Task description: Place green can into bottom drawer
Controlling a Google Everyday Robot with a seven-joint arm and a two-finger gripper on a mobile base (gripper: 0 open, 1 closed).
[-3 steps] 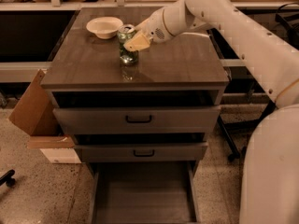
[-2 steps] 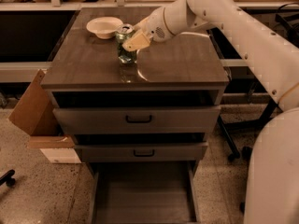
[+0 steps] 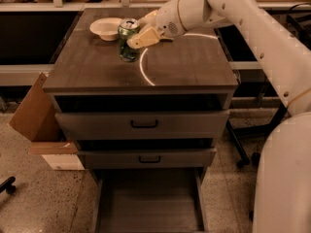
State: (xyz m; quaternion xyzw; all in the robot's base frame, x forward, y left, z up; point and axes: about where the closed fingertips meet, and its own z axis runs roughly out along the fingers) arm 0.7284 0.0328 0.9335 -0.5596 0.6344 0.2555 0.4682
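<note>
Camera view is showing you the grey cabinet (image 3: 226, 101) from the front and above, with the green can (image 3: 126, 52) held upright just above the tabletop (image 3: 189, 64) toward the cabinet's back left corner. The can's silver top and pull tab are facing up. Its base is sitting just off the tabletop.

The gripper (image 3: 133, 39) is reaching in over the back of the cabinet from the right side, and its fingers (image 3: 145, 36) are gripping the green can. One beige finger is lying across the can's upper front right side, touching it; the other is hiding behind the can. The white arm (image 3: 252, 28) is running from the gripper up and out past the cabinet's back right corner, then bending down along the cabinet's right side.

A white bowl (image 3: 106, 28) is sitting just behind and left of the can, nearer the cabinet's back left corner, close to the can but apart from it. A thin bright arc of light (image 3: 142, 69) is curving across the middle of the tabletop.

At the foot of the cabinet the bottom drawer (image 3: 148, 203) is standing pulled out toward you, its flat floor showing. Above it, the middle drawer (image 3: 194, 158) and the top drawer (image 3: 97, 125) are both sticking out slightly, each carrying a black handle. A cardboard box (image 3: 34, 113) is leaning against the cabinet's left side.
</note>
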